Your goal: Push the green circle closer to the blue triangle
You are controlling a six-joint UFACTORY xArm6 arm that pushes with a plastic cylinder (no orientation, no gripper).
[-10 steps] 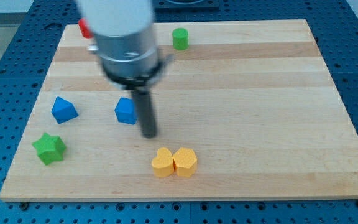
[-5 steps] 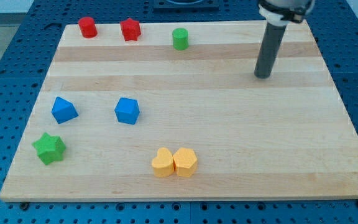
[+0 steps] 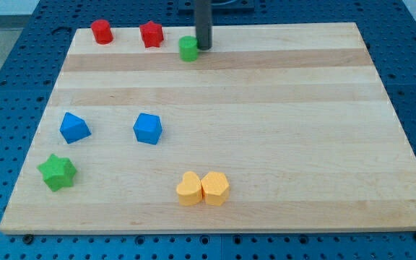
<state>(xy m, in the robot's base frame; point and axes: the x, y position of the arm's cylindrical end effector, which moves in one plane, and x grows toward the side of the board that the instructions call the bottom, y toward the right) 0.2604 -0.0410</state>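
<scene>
The green circle [image 3: 188, 49] is a small green cylinder near the view's top, just right of the red star. My tip [image 3: 204, 46] touches its right side; the dark rod rises out of the view's top. The blue triangle [image 3: 74, 127] lies at the view's left, well below and left of the green circle.
A red cylinder [image 3: 102, 32] and a red star [image 3: 151, 34] sit along the top edge. A blue cube-like block [image 3: 148, 128] lies right of the triangle. A green star [image 3: 57, 172] is at the lower left. Two yellow blocks [image 3: 202, 188] sit together near the bottom.
My tip swept from the board's middle to the upper right, then left to the green circle, which has shifted left and slightly down. The other blocks have not moved.
</scene>
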